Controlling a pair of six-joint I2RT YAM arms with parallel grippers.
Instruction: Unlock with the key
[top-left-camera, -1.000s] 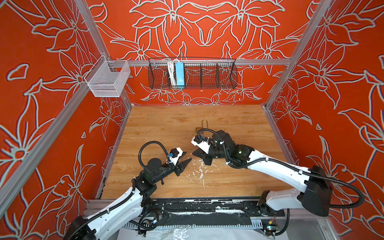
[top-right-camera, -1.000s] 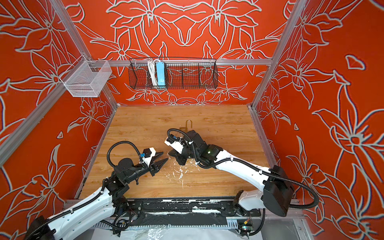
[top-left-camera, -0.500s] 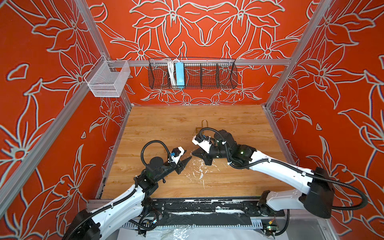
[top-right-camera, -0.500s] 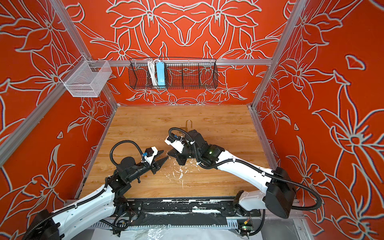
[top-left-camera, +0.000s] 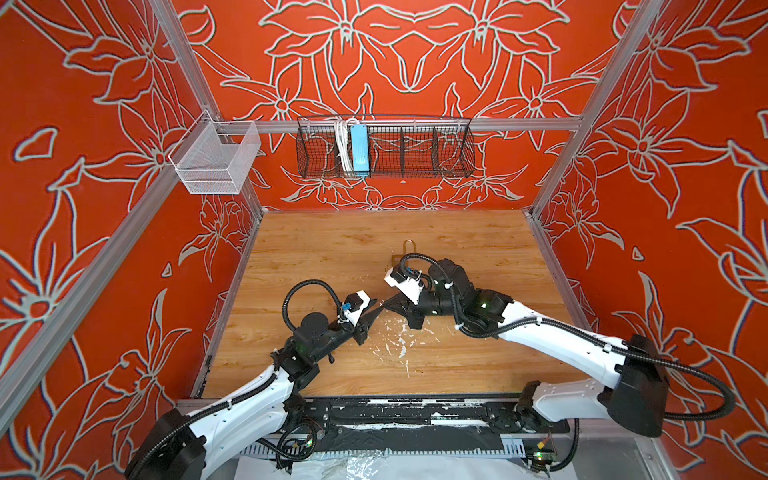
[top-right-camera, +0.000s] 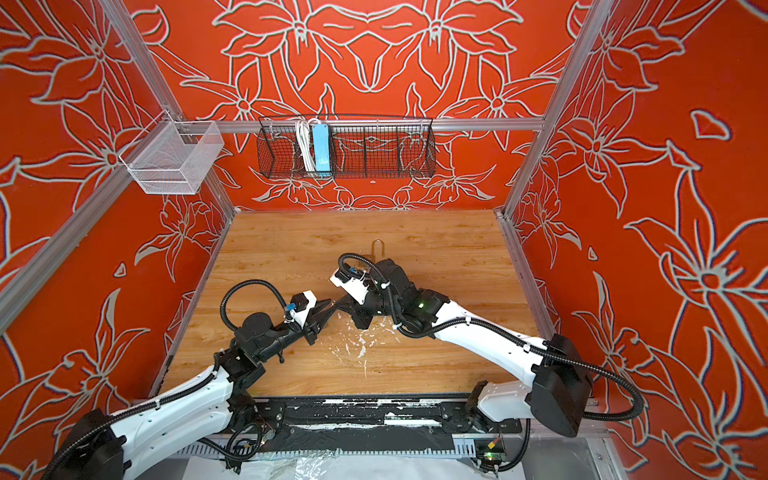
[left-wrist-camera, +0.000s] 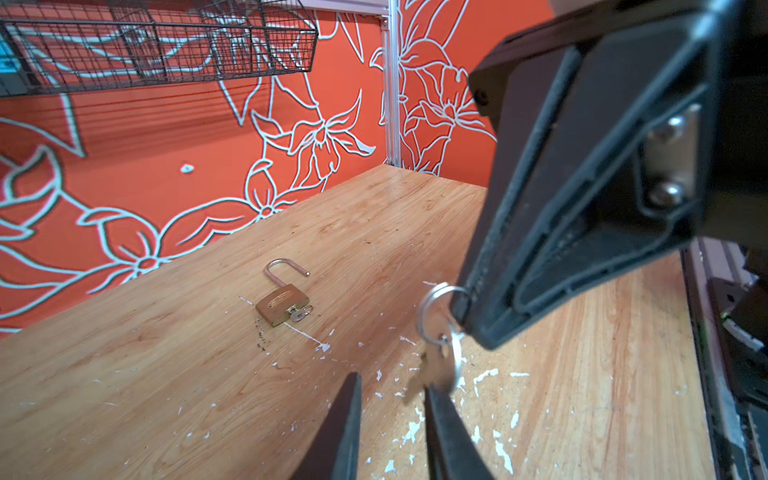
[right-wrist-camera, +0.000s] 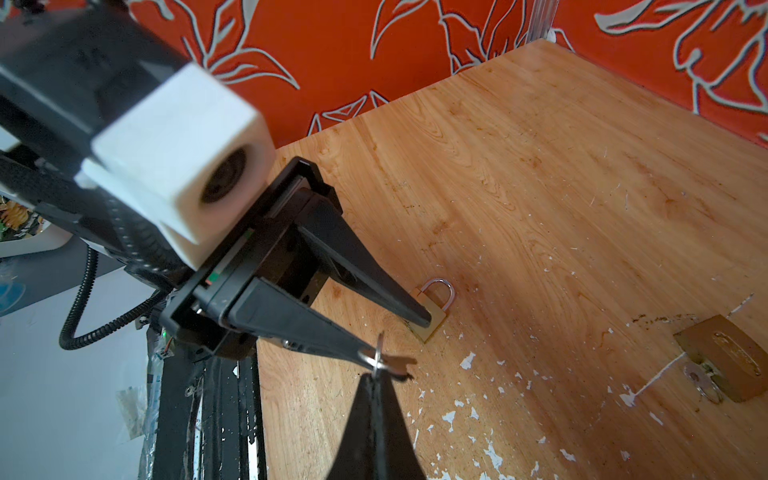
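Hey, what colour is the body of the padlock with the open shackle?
The padlock body is brass gold; clearest in the left wrist view.

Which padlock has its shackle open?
The padlock with a key in its keyhole; the other padlock has its shackle closed.

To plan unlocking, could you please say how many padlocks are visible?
2: an open padlock, key inserted, near the table centre; a shut padlock partly behind the left tool. Others may be hidden.
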